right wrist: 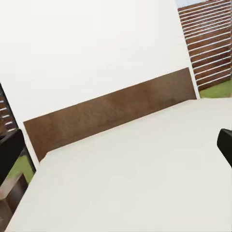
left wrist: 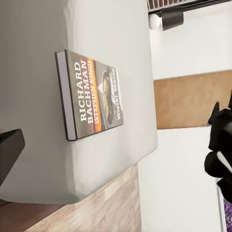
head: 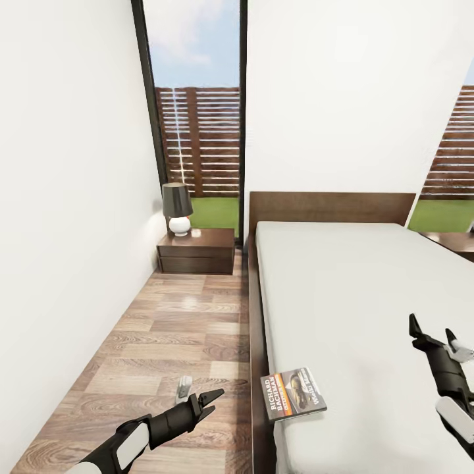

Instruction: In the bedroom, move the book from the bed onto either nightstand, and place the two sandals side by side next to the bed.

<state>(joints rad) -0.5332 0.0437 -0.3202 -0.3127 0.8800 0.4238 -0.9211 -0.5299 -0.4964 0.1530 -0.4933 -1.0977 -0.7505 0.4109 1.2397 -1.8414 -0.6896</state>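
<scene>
Book: one thin orange-striped paperback book (head: pixel 293 393) lies flat at the off-white bed's (head: pixel 355 289) near corner, just right of the left gripper (head: pixel 205 403).
Left gripper: spread, empty (over the floor).
Right gripper (head: pixel 434 337): spread, above the mattress.
Nightstands: two dark brown nightstands (head: pixel 197 250) near the headboard.

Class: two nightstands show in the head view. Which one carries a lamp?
The nightstand left of the bed, below the tall window. A dark-shaded lamp stands on it; the other nightstand, at the right edge, shows none.

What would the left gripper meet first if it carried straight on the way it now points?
Probably the near corner of the bed, at the book: the left gripper, jaws open, aims there over the floor, though depth is uncertain.
</scene>
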